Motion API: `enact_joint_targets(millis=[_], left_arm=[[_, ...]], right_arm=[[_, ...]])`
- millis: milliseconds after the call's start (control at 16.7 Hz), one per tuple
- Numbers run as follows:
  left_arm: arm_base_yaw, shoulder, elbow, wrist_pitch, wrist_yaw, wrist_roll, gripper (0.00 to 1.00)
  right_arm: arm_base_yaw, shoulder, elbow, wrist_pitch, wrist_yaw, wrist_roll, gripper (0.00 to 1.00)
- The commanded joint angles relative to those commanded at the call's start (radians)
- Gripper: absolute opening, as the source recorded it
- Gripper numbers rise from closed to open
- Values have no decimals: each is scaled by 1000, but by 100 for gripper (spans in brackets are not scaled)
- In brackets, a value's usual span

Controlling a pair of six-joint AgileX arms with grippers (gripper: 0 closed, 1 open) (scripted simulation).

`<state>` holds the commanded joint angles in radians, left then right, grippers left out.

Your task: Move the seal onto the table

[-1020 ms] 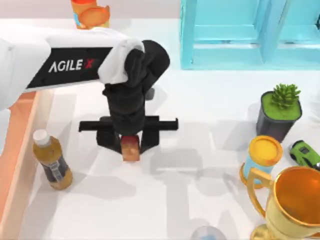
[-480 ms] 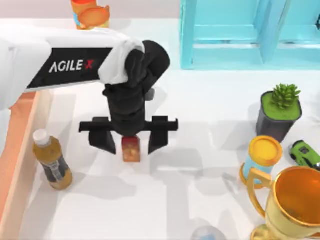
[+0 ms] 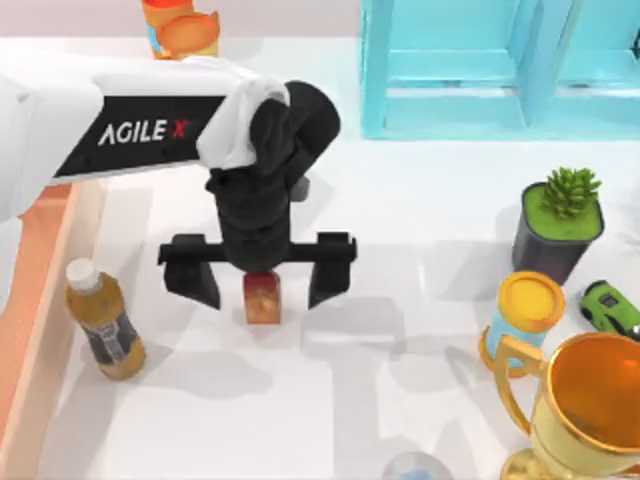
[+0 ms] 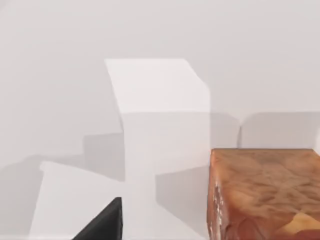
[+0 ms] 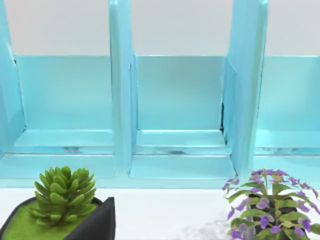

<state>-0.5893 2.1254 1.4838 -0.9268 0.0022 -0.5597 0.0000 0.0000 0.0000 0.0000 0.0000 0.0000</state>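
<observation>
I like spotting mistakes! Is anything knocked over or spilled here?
Nothing stands out. The seal stands upright on the table between the open left gripper fingers, and the bottle beside it is upright too.

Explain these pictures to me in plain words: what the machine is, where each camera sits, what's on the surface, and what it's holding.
This is a rendered two-arm AgileX robot at a white table. The top view looks down from above; each wrist view comes from a camera on that arm. The left gripper hangs open over the seal, a small red-brown block standing on the table, fingers apart on either side, holding nothing. Left of it stands an amber bottle by a wooden tray. At right are a potted succulent, a gold trophy and a turquoise shelf.
</observation>
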Motion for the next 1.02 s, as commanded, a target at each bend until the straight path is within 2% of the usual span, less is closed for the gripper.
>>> enact_joint_targets(millis=[300, 780, 1020], left_arm=[[-2, -3, 71, -69, 3, -7, 100], [-7, -52, 430, -493, -1, -9, 100], [-3, -74, 494, -567, -1, -5, 100]], right_arm=[[0, 0, 0, 0, 0, 0, 100], [0, 0, 0, 0, 0, 0, 100], [0, 0, 0, 0, 0, 0, 100]])
